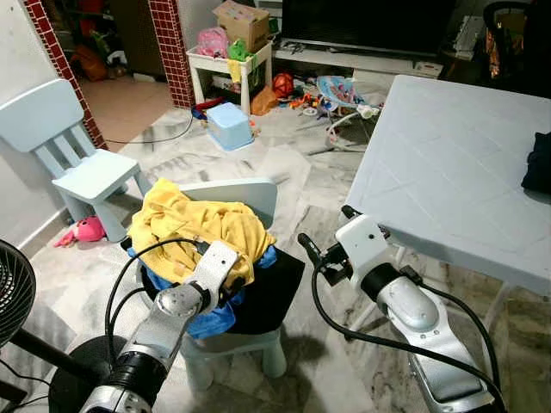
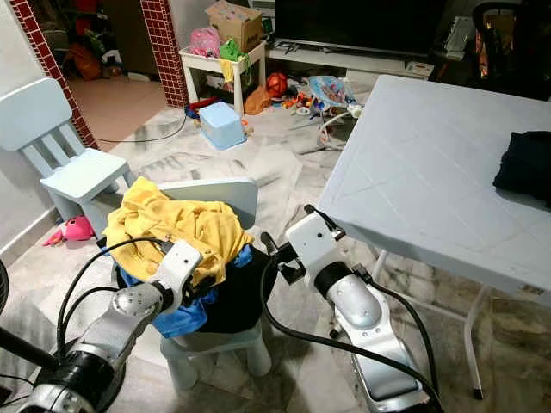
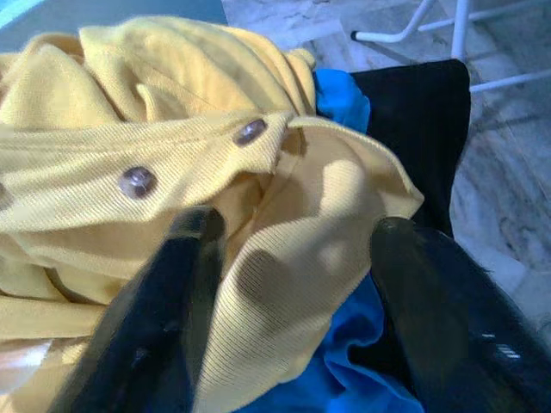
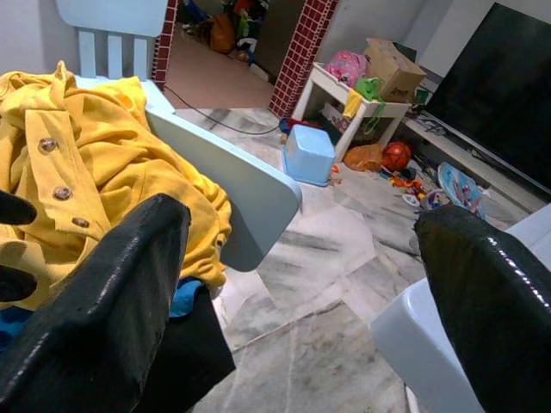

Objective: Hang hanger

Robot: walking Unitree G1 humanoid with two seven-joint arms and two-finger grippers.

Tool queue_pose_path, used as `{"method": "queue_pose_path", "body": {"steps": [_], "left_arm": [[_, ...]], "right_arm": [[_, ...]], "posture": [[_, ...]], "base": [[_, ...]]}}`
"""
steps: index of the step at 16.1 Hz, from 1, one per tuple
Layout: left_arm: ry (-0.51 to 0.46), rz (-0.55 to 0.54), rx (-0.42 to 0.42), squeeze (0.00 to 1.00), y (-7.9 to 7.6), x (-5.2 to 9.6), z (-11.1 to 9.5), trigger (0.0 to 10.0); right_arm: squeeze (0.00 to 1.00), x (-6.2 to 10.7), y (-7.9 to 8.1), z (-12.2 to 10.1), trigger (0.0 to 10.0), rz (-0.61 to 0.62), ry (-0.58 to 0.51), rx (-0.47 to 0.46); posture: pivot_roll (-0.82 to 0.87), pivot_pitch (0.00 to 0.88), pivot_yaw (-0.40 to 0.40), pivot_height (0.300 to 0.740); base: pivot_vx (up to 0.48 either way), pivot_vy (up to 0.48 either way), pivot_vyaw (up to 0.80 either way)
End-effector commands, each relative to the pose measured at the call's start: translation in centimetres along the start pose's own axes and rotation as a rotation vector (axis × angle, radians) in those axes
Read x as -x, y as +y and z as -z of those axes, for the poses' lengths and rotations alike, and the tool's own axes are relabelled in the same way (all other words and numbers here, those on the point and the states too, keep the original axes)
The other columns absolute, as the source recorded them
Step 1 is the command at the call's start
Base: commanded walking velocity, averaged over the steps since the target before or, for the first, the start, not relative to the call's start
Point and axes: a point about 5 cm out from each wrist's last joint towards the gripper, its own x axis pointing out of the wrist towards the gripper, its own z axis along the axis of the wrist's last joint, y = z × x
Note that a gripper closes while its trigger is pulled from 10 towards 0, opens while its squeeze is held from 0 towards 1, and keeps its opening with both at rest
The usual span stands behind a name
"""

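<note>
A small pale-blue chair (image 1: 250, 194) holds a heap of clothes: a yellow buttoned shirt (image 1: 194, 225) on top, a blue garment (image 1: 215, 320) under it and a black one (image 1: 271, 292) draped over the seat's right side. My left gripper (image 3: 297, 225) is down on the heap, open, its two black fingers (image 3: 185, 284) spread either side of a fold of the yellow shirt near its buttons. My right gripper (image 1: 327, 228) hovers open just right of the chair, well above the seat, with nothing between its fingers (image 4: 103, 292).
A white folding table (image 1: 448, 163) stands close on the right with a dark cloth (image 2: 525, 163) on it. A second pale-blue chair (image 1: 86, 172) is at the left wall, a pink toy (image 1: 82, 230) beside it. A black fan (image 1: 13, 292) stands front left. Toys and a blue box (image 1: 229, 125) litter the far floor.
</note>
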Motion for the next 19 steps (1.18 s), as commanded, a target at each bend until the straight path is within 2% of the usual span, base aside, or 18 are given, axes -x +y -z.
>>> {"method": "queue_pose_path", "body": {"steps": [1, 2, 4, 8, 9, 13, 15, 19], "left_arm": [[-0.005, 0.0, -0.014, 1.0, 0.2, -0.2, -0.3, 10.0], [0.014, 0.014, -0.055, 1.0, 0.0, -0.4, 0.0, 10.0], [0.022, 0.022, -0.06, 1.0, -0.1, -0.5, 0.3, 10.0], [0.072, 0.007, -0.126, 1.0, 0.5, -0.5, 1.2, 10.0], [0.073, 0.005, -0.111, 0.0, 0.6, -0.5, 1.4, 0.0], [0.073, -0.003, -0.1, 0.0, 1.0, -0.6, 1.6, 0.0], [0.072, -0.003, -0.107, 0.0, 1.0, -0.7, 1.6, 0.0], [0.065, 0.003, -0.105, 0.0, 0.9, -0.9, 1.6, 0.0]], "right_arm": [[0.0, 0.0, -0.1, 0.0, 10.0, 0.002, 0.006, 0.004], [0.0, 0.0, -0.1, 0.0, 10.0, 0.002, 0.007, 0.005], [0.0, 0.0, -0.1, 0.0, 10.0, 0.003, 0.008, 0.006], [0.0, 0.1, 0.1, 0.1, 10.0, -0.004, 0.012, 0.006], [0.0, 0.1, 0.1, 0.1, 10.0, -0.007, 0.01, 0.009], [0.0, 0.1, 0.2, 0.1, 10.0, -0.025, 0.014, 0.006], [0.0, 0.3, 0.8, 0.1, 10.0, -0.107, 0.021, -0.019], [0.0, 1.5, 1.8, 1.4, 10.0, -0.294, 0.122, 0.015]], "posture": [[-0.18, 0.0, 0.006, 0.74], [-0.18, 0.0, 0.006, 0.74], [-0.18, 0.0, 0.009, 0.74], [-0.19, 0.0, 0.012, 0.74], [-0.19, 0.0, 0.012, 0.74], [-0.19, 0.0, 0.012, 0.74], [-0.2, 0.0, 0.012, 0.74], [-0.2, 0.0, 0.011, 0.74]], "base": [[0.0, 0.0, 0.0], [0.0, 0.0, 0.0], [0.0, 0.0, 0.0], [0.0, 0.0, 0.0], [0.0, 0.0, 0.0], [0.0, 0.0, 0.0], [0.0, 0.0, 0.0], [0.0, 0.0, 0.0]]}}
